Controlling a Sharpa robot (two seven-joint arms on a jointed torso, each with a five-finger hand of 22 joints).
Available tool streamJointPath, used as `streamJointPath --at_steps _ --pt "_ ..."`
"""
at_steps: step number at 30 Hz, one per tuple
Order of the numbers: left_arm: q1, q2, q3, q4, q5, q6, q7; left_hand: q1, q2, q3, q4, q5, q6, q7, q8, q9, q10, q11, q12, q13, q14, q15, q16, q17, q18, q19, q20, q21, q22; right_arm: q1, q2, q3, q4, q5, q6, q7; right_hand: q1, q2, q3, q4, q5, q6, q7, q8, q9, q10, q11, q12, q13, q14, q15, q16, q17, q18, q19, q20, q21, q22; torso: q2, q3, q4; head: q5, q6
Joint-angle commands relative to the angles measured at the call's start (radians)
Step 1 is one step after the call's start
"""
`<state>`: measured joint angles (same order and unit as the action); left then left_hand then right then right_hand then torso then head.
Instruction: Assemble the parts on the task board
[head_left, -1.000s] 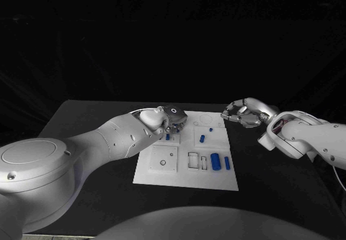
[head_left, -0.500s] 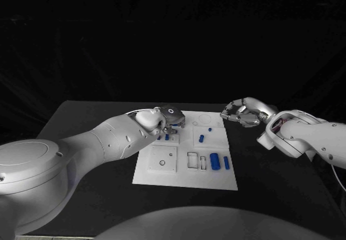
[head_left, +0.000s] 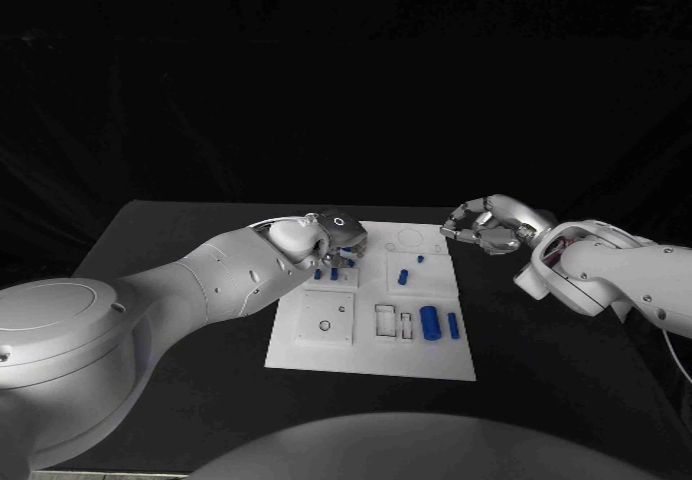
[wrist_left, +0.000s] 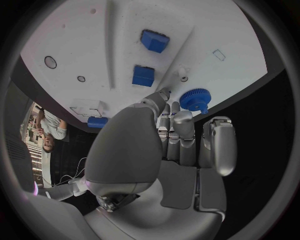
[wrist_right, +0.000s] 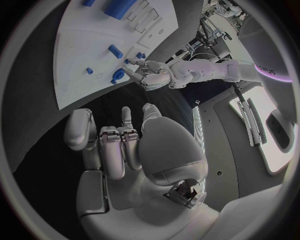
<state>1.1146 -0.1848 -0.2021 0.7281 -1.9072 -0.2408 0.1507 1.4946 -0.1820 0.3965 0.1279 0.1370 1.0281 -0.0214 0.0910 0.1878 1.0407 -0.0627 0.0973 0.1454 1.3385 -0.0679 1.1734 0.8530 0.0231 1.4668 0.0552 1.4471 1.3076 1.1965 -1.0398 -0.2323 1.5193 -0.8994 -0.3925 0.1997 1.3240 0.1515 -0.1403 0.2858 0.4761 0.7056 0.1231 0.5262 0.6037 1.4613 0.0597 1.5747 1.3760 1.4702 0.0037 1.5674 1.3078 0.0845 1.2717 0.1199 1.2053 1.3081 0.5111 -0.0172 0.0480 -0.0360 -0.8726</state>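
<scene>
— Being pinched by the silver left hand (wrist_left: 169, 145) is a small blue part, over the white task board (head_left: 433, 350).

— The silver right hand (head_left: 488, 226) is being kept curled beside it, empty.

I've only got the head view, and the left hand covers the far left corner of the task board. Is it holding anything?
Observer: Yes. The left wrist view shows a small blue part held at the fingertips of the left hand.
Operator: Is it on its spot yet?
Observer: It doesn't look so. It is still at the fingertips of the left hand.
Operator: And the right hand, is there a part tucked in it?
Observer: No. The right wrist view shows the right hand with nothing in its palm or fingers.
</scene>
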Motion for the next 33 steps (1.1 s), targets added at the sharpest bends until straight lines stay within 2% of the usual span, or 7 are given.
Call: streamJointPath --at_steps 1,10,23,27,33 --pt "0.000 0.003 0.001 -0.004 -0.023 0.034 0.012 0.012 0.002 0.010 -0.001 0.013 0.016 0.001 0.007 0.000 0.021 -0.001 0.011 0.002 -0.001 0.004 0.004 -0.004 0.005 0.044 0.008 0.001 0.225 0.000 0.001 0.000 0.001 -0.003 0.008 0.000 -0.001 0.005 -0.001 0.003 0.002 0.008 -0.001 -0.005 -0.001 0.109 -0.003 -0.004 0.195 0.101 0.003 0.003 0.263 0.006 0.004 -0.001 0.001 0.143 0.000 0.0000 0.0001 0.000 0.000" --pt "-0.002 0.010 0.001 -0.016 -0.046 0.057 0.010 0.011 -0.004 0.011 0.001 -0.006 0.025 -0.003 0.007 -0.003 0.039 -0.004 0.016 0.000 -0.008 0.007 0.002 -0.015 0.006 0.041 0.010 -0.005 0.224 0.000 0.004 0.000 0.001 -0.003 0.009 0.002 0.000 0.005 0.000 0.002 0.002 0.010 0.000 -0.004 -0.001 0.109 -0.003 -0.004 0.195 0.101 0.003 0.003 0.263 0.006 0.004 -0.001 0.001 0.143 0.000 -0.0002 -0.0001 0.002 0.000" --pt "-0.011 0.031 0.001 -0.033 -0.040 0.062 0.022 -0.005 0.007 0.006 0.016 -0.014 0.039 -0.001 0.010 -0.004 0.049 -0.003 0.018 -0.001 -0.020 0.010 -0.006 -0.035 0.009 0.034 0.012 -0.018 0.220 0.000 0.007 0.000 0.000 -0.003 0.010 0.000 0.000 0.006 0.000 0.002 0.002 0.011 0.000 -0.004 -0.002 0.109 -0.003 -0.004 0.195 0.101 0.003 0.003 0.263 0.006 0.003 -0.001 0.000 0.143 0.000 0.0002 -0.0003 0.001 0.000" --pt "-0.016 0.035 0.001 -0.038 -0.038 0.067 0.028 -0.005 0.018 0.003 0.017 -0.004 0.075 0.000 0.026 0.001 0.064 -0.005 0.025 0.001 -0.026 0.011 -0.007 -0.041 0.009 0.032 0.013 -0.021 0.219 0.000 0.006 0.000 0.001 -0.003 0.009 0.000 0.000 0.006 0.000 0.002 0.002 0.011 0.000 -0.004 -0.002 0.109 -0.003 -0.004 0.195 0.101 0.003 0.003 0.263 0.006 0.003 -0.001 0.000 0.143 -0.001 0.0003 -0.0009 -0.001 0.000" --pt "-0.022 0.036 0.001 -0.045 -0.034 0.049 0.032 0.001 0.044 -0.002 0.006 0.053 0.139 0.020 0.055 0.014 0.102 0.006 0.041 0.008 -0.031 0.013 -0.005 -0.047 0.010 0.030 0.015 -0.023 0.219 0.000 0.003 0.000 0.002 -0.002 0.009 0.001 0.000 0.006 0.000 0.002 0.002 0.011 0.000 -0.004 -0.002 0.109 -0.003 -0.004 0.195 0.101 0.003 0.003 0.263 0.006 0.003 -0.001 0.000 0.143 0.000 0.0003 0.0000 -0.004 0.000"
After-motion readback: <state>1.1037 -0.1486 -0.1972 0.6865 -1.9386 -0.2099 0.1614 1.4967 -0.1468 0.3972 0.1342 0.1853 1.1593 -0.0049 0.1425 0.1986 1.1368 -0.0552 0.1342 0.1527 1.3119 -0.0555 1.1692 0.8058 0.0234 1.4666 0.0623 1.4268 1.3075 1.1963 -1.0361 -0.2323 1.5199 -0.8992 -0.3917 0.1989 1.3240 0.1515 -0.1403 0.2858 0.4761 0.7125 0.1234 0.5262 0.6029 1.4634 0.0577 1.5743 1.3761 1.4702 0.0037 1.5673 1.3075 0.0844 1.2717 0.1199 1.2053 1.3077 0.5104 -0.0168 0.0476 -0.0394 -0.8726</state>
